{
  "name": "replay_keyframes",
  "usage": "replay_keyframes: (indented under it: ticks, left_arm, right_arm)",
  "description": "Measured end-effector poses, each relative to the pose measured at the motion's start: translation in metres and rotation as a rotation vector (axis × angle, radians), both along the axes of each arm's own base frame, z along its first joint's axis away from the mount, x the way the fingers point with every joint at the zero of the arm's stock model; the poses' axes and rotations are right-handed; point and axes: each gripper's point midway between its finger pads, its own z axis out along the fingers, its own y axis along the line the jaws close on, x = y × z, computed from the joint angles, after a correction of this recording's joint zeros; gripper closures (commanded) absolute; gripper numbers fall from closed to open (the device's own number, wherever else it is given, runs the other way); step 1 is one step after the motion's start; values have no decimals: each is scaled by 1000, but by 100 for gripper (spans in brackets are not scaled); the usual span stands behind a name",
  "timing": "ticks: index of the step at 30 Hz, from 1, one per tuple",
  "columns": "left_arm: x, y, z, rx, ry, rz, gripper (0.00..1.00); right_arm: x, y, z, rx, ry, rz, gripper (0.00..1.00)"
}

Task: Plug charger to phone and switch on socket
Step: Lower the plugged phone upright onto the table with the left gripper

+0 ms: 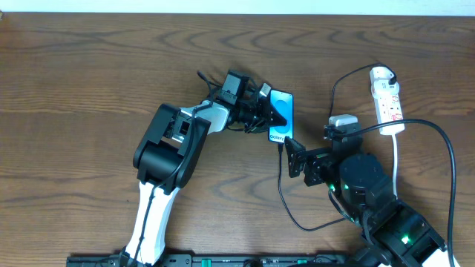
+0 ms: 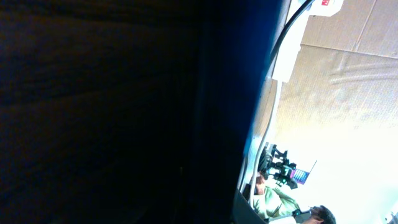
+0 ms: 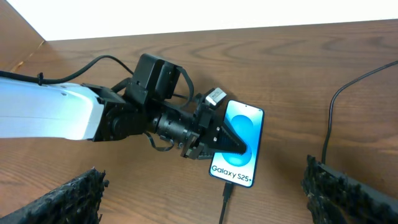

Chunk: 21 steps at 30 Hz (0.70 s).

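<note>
The phone (image 1: 282,111) lies mid-table with its blue screen lit and its white band toward me; it also shows in the right wrist view (image 3: 244,134). My left gripper (image 1: 269,115) is clamped on the phone's left edge, with one black finger (image 3: 229,142) lying over the screen. The charger's connector tip (image 3: 227,188) sits in the phone's near end, and its thin black cable (image 1: 281,189) runs back toward me. My right gripper (image 1: 297,159) is wide open high above the table, to the right of the connector (image 3: 211,208). The white socket strip (image 1: 387,100) lies at the far right with a black plug (image 1: 391,75) in its far end.
The strip's white cord (image 1: 397,159) runs down past the right arm. A thicker black cable (image 1: 445,144) arcs over the table at the right. The left wrist view is mostly dark, with a blue band of phone screen (image 2: 230,93) close up.
</note>
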Motion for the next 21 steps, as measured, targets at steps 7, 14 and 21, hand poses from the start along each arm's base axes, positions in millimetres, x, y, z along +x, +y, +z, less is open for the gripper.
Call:
replay_keyframes:
  ticks: [7, 14, 21]
  left_arm:
    - [0, 0, 0, 0, 0, 0, 83]
    - [0, 0, 0, 2, 0, 2, 83]
    - [2, -1, 4, 3, -15, 5, 70]
  right_arm:
    - [-1, -1, -3, -9, 12, 0, 1]
    - [-2, -2, -6, -17, 21, 0, 1]
    - [-2, -2, -6, -17, 21, 0, 1]
